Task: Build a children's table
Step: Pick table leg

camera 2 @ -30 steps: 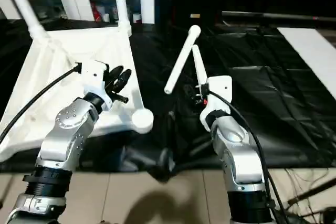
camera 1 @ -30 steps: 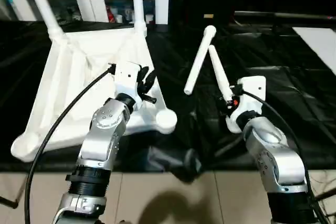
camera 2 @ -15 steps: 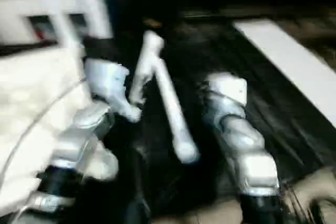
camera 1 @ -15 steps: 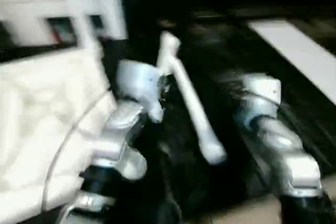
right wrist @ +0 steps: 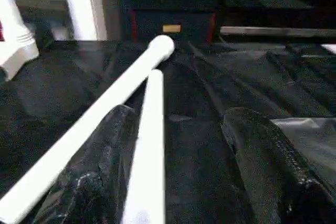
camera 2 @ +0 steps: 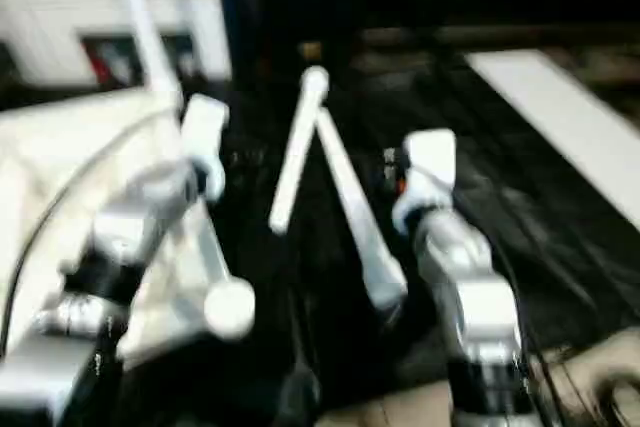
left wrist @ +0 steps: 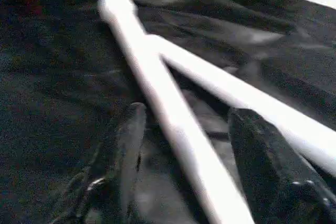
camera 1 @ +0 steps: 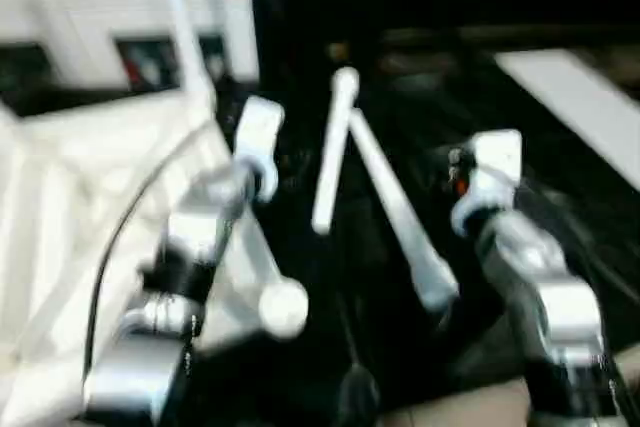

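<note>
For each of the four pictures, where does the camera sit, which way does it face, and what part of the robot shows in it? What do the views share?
Left eye view: on the head, facing forward and down; tabletop, two loose legs, both silver forearms.
Right eye view: same head, slightly aside; same scene.
Left wrist view: on the left wrist, facing along its open fingers, which straddle one leg.
Right wrist view: on the right wrist; open fingers straddle the other leg.
Shared: all four show the touching legs on black sheeting.
</note>
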Robot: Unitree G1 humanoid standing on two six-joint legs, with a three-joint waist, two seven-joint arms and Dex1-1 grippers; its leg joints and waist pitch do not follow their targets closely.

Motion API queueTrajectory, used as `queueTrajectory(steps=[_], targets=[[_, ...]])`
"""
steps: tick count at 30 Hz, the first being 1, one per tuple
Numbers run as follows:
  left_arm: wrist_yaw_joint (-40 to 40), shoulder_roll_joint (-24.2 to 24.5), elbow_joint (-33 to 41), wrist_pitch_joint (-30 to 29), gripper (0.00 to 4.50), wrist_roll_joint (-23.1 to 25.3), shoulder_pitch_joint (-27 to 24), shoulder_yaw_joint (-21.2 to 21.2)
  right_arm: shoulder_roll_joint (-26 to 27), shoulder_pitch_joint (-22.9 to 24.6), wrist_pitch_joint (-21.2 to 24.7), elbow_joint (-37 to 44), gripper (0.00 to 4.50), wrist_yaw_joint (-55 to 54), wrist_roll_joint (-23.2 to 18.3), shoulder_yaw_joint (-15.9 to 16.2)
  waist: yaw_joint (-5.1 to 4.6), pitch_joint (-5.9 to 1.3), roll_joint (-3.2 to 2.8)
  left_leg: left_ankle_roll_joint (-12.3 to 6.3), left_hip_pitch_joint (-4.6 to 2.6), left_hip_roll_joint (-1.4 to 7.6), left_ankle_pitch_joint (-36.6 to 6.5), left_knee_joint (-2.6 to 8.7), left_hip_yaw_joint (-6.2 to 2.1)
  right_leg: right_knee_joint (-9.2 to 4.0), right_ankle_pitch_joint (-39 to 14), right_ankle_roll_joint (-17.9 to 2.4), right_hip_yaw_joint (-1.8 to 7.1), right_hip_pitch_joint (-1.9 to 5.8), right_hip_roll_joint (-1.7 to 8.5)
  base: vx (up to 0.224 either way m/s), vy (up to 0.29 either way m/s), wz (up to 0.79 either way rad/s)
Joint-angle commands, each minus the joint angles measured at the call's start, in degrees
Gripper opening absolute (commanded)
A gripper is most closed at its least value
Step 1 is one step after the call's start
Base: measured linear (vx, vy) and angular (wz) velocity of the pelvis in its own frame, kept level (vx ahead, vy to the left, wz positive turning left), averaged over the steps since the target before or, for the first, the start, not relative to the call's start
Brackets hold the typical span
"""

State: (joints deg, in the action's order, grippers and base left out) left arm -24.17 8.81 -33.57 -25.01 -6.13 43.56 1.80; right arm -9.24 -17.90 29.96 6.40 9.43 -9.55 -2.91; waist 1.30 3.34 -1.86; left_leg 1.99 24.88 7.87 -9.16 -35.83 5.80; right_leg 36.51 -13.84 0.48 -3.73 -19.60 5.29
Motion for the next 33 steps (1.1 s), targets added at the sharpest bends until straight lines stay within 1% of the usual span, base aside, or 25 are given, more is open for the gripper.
queueTrajectory(steps=[1,2,3,5,6,8,9,10,11,12,13,14,17,18,19,21,22,23,25,26,27,30,31,32,33], targets=[[-1.8,-0.9,-3.5,-0.9,3.03,0.1,1.7,0.7,-0.6,-0.4,1.0,-0.8,2.92,0.2,0.0,-0.4,-0.55,-3.43,0.4,4.87,-2.3,3.54,-26.3,6.6,-1.34,-4.74,-8.8,-9.7,1.65,1.06,3.68,0.0,0.0,0.0],[-2.4,-1.4,-5.2,-1.1,3.14,0.2,2.6,0.6,-0.8,-0.5,1.1,-1.0,2.92,0.2,-0.1,-0.4,-0.5,-3.49,0.68,4.22,-2.27,3.44,-25.4,6.42,-0.9,-5.11,-11.0,-9.7,1.8,0.94,3.92,0.0,0.0,0.0],[-2.7,-2.0,-6.8,-1.4,3.19,0.1,3.4,0.3,-1.0,-0.6,1.1,-1.1,2.92,0.2,-0.1,-0.4,-0.19,-3.62,0.78,2.66,-2.38,3.59,-22.0,6.06,-0.07,-5.75,-13.6,-9.6,2.24,0.45,4.32,0.0,0.0,0.0],[-2.4,-3.0,-11.5,-1.1,3.23,1.5,5.4,1.0,-1.3,-0.6,1.3,-1.1,2.92,0.2,-0.1,-0.5,0.07,-3.55,0.9,1.41,-2.33,3.81,-19.0,6.03,0.44,-5.94,-12.8,-9.9,2.33,0.21,4.21,0.0,0.0,0.0],[-2.4,-3.2,-12.2,-1.2,3.5,1.8,5.7,1.4,-1.3,-0.6,1.4,-1.1,2.92,0.2,-0.1,-0.5,0.26,-3.53,1.02,0.78,-2.21,3.96,-17.5,6.17,0.66,-5.93,-12.0,-9.9,2.27,0.26,4.05,0.0,0.0,0.0],[-2.5,-3.2,-13.7,-1.2,3.58,2.0,6.3,2.4,-1.4,-0.6,1.6,-1.0,2.92,0.4,0.1,-0.6,0.41,-3.65,1.04,0.33,-2.14,4.01,-16.2,6.23,0.87,-5.76,-10.7,-10.1,2.18,0.37,3.97,0.0,0.0,0.0],[-2.3,-3.0,-15.3,-1.2,3.61,3.2,6.7,3.9,-1.6,-0.6,1.9,-1.0,2.92,0.5,0.2,-0.6,0.74,-4.07,1.12,-0.82,-1.97,4.14,-12.3,6.06,1.31,-5.35,-6.1,-10.5,2.15,0.56,3.9,0.0,0.0,0.0],[-2.3,-3.0,-15.3,-1.2,3.75,3.2,6.7,3.9,-1.6,-0.6,1.9,-1.0,2.92,0.5,0.2,-0.6,0.89,-4.18,1.11,-1.34,-2.1,4.17,-11.6,6.03,1.57,-5.36,-4.5,-10.6,2.18,0.38,3.84,0.0,0.0,0.0],[-2.2,-2.9,-16.1,-1.2,3.75,4.0,6.7,4.6,-1.7,-0.6,2.0,-1.1,2.92,0.6,0.2,-0.7,1.06,-4.28,1.08,-2.29,-2.17,4.15,-10.5,5.84,1.91,-5.1,-1.3,-11.4,2.23,0.26,3.72,0.0,0.0,0.0],[-2.1,-2.9,-17.3,-1.2,3.98,4.5,6.8,5.0,-1.8,-0.6,2.1,-1.1,2.92,0.6,0.1,-0.6,1.08,-4.24,1.05,-2.7,-2.13,4.23,-10.1,5.87,1.94,-5.02,-0.4,-11.6,2.24,0.24,3.68,0.0,0.0,0.0],[-2.1,-2.9,-17.7,-1.2,3.98,4.6,6.9,4.9,-1.8,-0.6,2.2,-1.1,2.92,0.6,0.1,-0.6,1.11,-4.18,1.11,-3.33,-2.17,4.27,-9.7,5.8,2.1,-4.97,0.7,-12.1,2.19,0.24,3.54,0.0,0.0,0.0],[-1.8,-2.6,-18.2,-0.5,4.08,5.6,6.8,5.7,-1.9,-0.6,2.3,-1.0,2.92,0.7,0.1,-0.5,1.23,-4.21,0.97,-3.54,-2.48,4.46,-9.8,5.8,2.24,-4.86,1.1,-12.8,2.17,0.1,3.56,0.0,0.0,0.0],[-0.9,-1.9,-19.7,1.0,4.4,7.7,6.9,6.8,-2.1,-0.7,2.5,-1.1,2.92,0.9,0.0,-0.3,1.3,-4.2,1.0,-4.05,-2.49,4.53,-9.6,5.77,2.43,-4.84,1.4,-13.0,2.22,0.16,3.41,0.0,0.0,0.0],[-0.9,-1.7,-20.4,1.4,4.45,8.1,7.1,6.9,-2.2,-0.7,2.7,-1.2,2.92,1.0,0.0,-0.1,1.24,-4.18,1.23,-4.09,-2.56,4.56,-9.7,5.79,2.53,-4.87,1.3,-13.0,2.26,0.14,3.34,0.0,0.0,0.0],[-1.3,-1.7,-20.7,1.5,4.48,8.2,7.2,7.0,-2.2,-0.7,2.8,-1.2,2.92,1.1,0.0,0.1,1.34,-4.19,1.1,-4.03,-2.64,4.62,-9.7,5.85,2.59,-4.83,0.9,-13.1,2.29,0.12,3.39,0.0,0.0,0.0],[-1.8,-1.6,-20.9,1.2,4.48,8.2,7.2,7.1,-2.2,-0.7,2.9,-1.3,2.92,1.2,0.0,0.2,1.36,-4.24,1.29,-3.97,-2.61,4.64,-9.5,5.83,2.72,-4.76,1.0,-13.1,2.34,0.11,3.37,0.0,0.0,0.0],[-2.2,-1.3,-21.3,1.0,4.48,8.4,7.2,7.5,-2.3,-0.7,3.1,-1.3,2.92,1.5,0.0,0.5,1.52,-4.16,1.24,-3.93,-2.73,4.7,-9.8,5.85,2.9,-4.82,0.4,-13.1,2.48,-0.13,3.37,0.0,0.0,0.0],[-2.3,-1.2,-21.4,0.9,4.48,8.3,7.2,7.6,-2.3,-0.8,3.2,-1.4,2.92,1.8,0.0,0.7,1.68,-4.14,1.36,-3.91,-2.74,4.69,-9.9,5.84,3.01,-4.84,0.0,-13.0,2.59,-0.21,3.38,0.0,0.0,0.0],[-2.6,-1.1,-21.9,0.4,4.48,8.3,7.3,7.5,-2.3,-0.9,3.4,-1.4,2.92,1.9,-0.1,0.7,1.95,-4.15,1.4,-3.91,-2.78,4.68,-9.6,5.78,3.15,-4.84,-0.1,-12.8,2.72,-0.28,3.41,0.0,0.0,0.0],[-2.6,-1.1,-22.2,0.4,4.32,8.4,7.4,7.4,-2.4,-0.9,3.4,-1.5,2.92,2.0,0.0,0.8,2.11,-4.11,1.37,-3.96,-2.83,4.69,-9.7,5.79,3.23,-4.91,-0.4,-12.7,2.79,-0.41,3.39,0.0,0.0,0.0],[-2.6,-1.1,-22.2,0.4,4.32,8.4,7.4,7.4,-2.4,-0.9,3.4,-1.5,2.92,2.0,0.0,0.8,2.26,-4.12,1.35,-3.92,-2.92,4.73,-9.7,5.76,3.29,-4.92,-0.3,-12.7,2.86,-0.5,3.41,0.0,0.0,0.0],[-3.1,-1.3,-22.8,0.1,4.11,7.6,8.1,6.0,-2.4,-1.2,3.5,-1.6,2.92,2.0,0.1,0.6,2.38,-4.02,1.35,-3.84,-2.84,4.69,-9.5,5.81,3.28,-4.86,0.0,-12.5,2.87,-0.54,3.34,0.0,0.0,0.0],[-3.2,-1.3,-22.8,0.1,3.92,7.5,8.1,5.9,-2.4,-1.2,3.5,-1.6,2.92,2.0,0.1,0.6,2.38,-4.03,1.34,-3.8,-2.85,4.7,-9.5,5.82,3.28,-4.86,0.0,-12.5,2.87,-0.53,3.34,0.0,0.0,0.0],[-3.3,-1.3,-22.8,0.1,3.92,7.5,8.2,5.9,-2.4,-1.2,3.5,-1.6,2.92,1.9,0.1,0.6,2.37,-4.0,1.39,-3.79,-2.87,4.69,-9.7,5.84,3.3,-4.88,-0.2,-12.5,2.88,-0.56,3.32,0.0,0.0,0.0],[-3.5,-1.3,-22.9,0.1,3.72,7.4,8.2,5.9,-2.5,-1.2,3.5,-1.6,2.92,1.9,0.1,0.5,2.35,-3.94,1.39,-3.72,-2.8,4.66,-9.9,5.86,3.3,-4.94,-0.6,-12.4,2.89,-0.54,3.33,0.0,0.0,0.0]])
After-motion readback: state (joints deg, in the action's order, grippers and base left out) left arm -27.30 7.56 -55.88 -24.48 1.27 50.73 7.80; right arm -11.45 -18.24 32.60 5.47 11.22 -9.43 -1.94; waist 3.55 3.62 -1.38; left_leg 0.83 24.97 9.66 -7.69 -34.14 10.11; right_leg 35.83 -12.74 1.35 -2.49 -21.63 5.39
